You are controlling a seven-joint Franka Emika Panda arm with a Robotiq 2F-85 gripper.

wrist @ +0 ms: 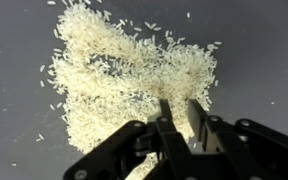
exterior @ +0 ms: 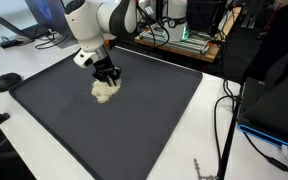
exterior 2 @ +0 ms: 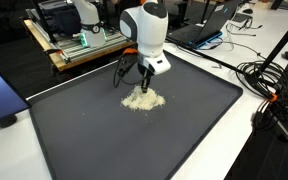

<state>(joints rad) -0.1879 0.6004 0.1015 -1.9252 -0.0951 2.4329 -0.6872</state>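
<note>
a loose pile of white rice [exterior: 105,90] lies toward the far edge of a dark mat [exterior: 154,115] in an exterior view, the flat mat likely there to keep stray grains together. the robotiq gripper [wrist: 179,108] points straight down at the pile's rim, its fingers a narrow gap apart with grains showing between them. no writing is legible.
</note>
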